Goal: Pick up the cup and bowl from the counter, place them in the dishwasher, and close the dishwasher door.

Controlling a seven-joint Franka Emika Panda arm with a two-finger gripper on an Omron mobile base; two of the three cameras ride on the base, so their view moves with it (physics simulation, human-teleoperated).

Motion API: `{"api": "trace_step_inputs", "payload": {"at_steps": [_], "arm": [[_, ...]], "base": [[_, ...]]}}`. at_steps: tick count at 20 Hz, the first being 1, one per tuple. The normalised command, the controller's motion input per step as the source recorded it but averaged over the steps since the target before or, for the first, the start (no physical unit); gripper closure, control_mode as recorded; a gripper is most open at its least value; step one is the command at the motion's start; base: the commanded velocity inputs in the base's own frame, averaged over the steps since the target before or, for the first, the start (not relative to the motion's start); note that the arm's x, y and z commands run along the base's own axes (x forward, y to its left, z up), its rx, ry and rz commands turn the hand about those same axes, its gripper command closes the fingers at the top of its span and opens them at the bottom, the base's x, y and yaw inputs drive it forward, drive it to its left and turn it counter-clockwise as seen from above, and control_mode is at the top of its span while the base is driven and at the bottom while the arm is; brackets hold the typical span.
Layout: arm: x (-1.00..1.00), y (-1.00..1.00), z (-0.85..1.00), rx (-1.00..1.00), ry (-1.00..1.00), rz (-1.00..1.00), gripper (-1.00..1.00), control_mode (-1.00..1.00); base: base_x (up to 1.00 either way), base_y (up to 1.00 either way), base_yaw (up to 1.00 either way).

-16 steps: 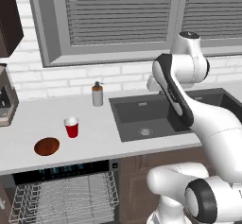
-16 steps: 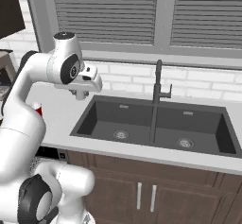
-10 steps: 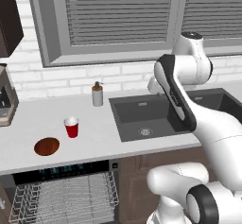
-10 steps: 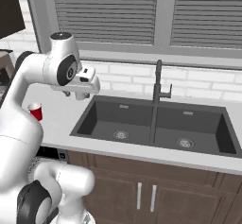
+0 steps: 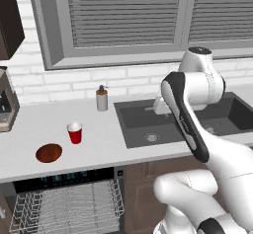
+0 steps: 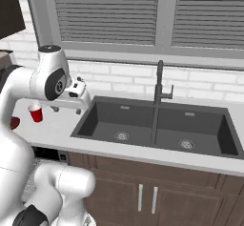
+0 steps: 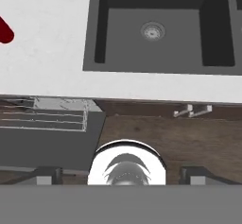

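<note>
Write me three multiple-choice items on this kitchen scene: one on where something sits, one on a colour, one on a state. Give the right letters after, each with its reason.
1. Where does the bowl sit?
A. in the sink
B. on the counter, left of the cup
C. on the wire rack

2. What colour is the outside of the cup?
A. red
B. blue
C. grey

3. What state is the dishwasher in?
A. shut
B. open, rack loaded with dishes
C. open, rack pulled out and bare

Answers:
1 B: in the left base view the bowl lies on the white worktop beside the cup.
2 A: its wall is red, its rim white.
3 C: the wire rack stands out below the counter edge with nothing seen on it.
</note>
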Motion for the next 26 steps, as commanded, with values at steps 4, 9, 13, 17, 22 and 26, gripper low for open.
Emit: {"api": "trace_step_inputs", "payload": {"at_steps": [4, 9, 13, 17, 22, 26], "arm": [[-0.25, 0.01, -0.42, 0.0, 0.13, 0.0, -1.0, -1.0], [-0.04, 0.0, -0.17, 0.0, 0.08, 0.0, -1.0, 1.0], [0.0, 0.0, 0.0, 0.0, 0.0, 0.0, -1.0, 1.0], [0.0, 0.0, 0.0, 0.0, 0.0, 0.0, -1.0, 1.0], [0.0, 0.0, 0.0, 0.0, 0.0, 0.0, -1.0, 1.0], [0.0, 0.0, 0.0, 0.0, 0.0, 0.0, -1.0, 1.0]], "base": [[0.0, 0.0, 0.0], [0.0, 0.0, 0.01], [0.0, -0.1, 0.34], [-0.07, -0.08, 0.73], [-0.18, -0.2, 0.83], [-0.51, -0.45, 0.58]]}}
